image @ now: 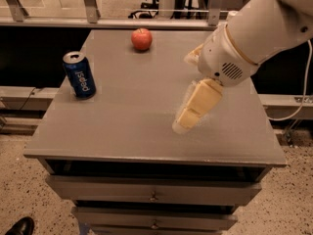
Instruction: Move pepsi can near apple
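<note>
Standing upright near the left edge of the flat grey worktop [122, 131] is the small dark-blue pepsi can [79, 75], its silver top facing up and its white lettering running down the side towards the camera. Well apart from it, further back and to the right, the small round red apple [141, 38] sits close to the far edge of the worktop, showing a pale yellowish patch on top. Neither one is touched by anything. On the right half of the worktop hangs the cream-coloured gripper [188, 93], well clear of both can and apple; its jaws look spread apart and pinch nothing, the lower one pointing down and left well above the surface. Behind it the bulky white arm [259, 28] reaches in from the upper right corner. Beneath the worktop are grey drawers [151, 195] with small knobs, and a black shoe [19, 226] shows on the speckled floor at the lower left.
</note>
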`<state>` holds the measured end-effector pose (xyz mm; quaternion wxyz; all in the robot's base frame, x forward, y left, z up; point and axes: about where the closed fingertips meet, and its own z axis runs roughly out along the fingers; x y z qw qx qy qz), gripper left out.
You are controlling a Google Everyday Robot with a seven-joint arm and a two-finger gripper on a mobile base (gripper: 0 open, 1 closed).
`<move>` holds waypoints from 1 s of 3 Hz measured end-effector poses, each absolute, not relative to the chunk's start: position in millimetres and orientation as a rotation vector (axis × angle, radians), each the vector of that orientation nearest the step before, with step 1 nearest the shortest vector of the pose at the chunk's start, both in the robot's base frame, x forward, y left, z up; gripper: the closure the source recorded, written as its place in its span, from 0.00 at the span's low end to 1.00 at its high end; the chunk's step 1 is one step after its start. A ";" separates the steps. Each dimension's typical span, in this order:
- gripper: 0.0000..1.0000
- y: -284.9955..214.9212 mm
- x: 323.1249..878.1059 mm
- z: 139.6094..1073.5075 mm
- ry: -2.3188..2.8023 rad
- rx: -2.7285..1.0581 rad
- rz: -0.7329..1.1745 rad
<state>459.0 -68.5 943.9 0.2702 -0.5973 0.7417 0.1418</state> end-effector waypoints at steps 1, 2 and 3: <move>0.00 -68.9 458.9 943.8 1.999 -1.611 0.380; 0.00 -55.4 469.9 940.0 1.954 -1.562 0.443; 0.00 -10.0 495.0 926.8 1.868 -1.469 0.590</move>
